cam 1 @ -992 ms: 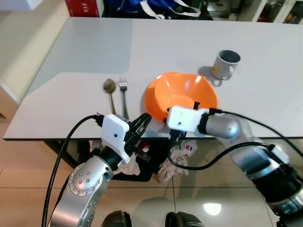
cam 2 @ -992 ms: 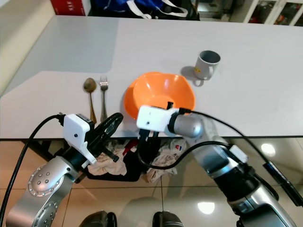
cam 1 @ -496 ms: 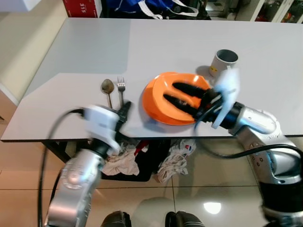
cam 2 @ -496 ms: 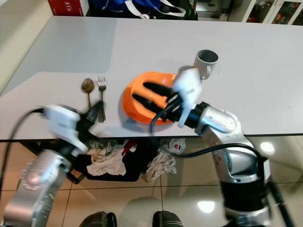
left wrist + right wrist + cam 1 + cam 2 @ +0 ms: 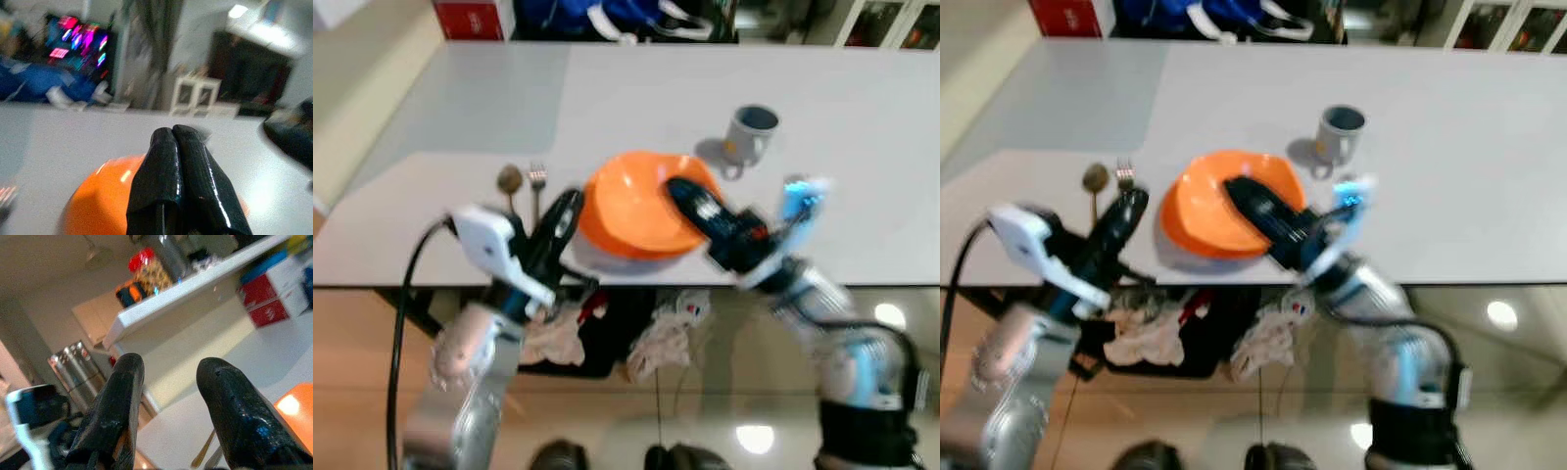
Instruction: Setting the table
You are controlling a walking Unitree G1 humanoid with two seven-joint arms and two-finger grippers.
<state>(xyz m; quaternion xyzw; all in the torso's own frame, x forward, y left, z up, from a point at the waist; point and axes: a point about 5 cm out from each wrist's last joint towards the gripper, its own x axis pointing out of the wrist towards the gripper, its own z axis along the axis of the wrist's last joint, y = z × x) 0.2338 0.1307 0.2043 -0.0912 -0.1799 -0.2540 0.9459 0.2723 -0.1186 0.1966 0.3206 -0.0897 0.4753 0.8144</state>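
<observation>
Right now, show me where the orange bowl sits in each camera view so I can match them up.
Left eye view: the orange bowl sits at the middle, near the table's front edge.
Right eye view: the same spot, left of centre.
Left wrist view: low in the picture, behind the shut jaws.
Right wrist view: only an orange sliver at the edge.
Shared landmark: the grey mug beyond the bowl in both eye views.

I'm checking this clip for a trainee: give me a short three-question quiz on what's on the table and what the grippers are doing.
1. True or false: the left gripper has its fingers pressed together.
2. Which lies nearest the fork? A) mug B) spoon C) red box
3. Fill in: the right gripper reaches over the orange ____.

Key: 1 true. 2 B. 3 bowl.
</observation>
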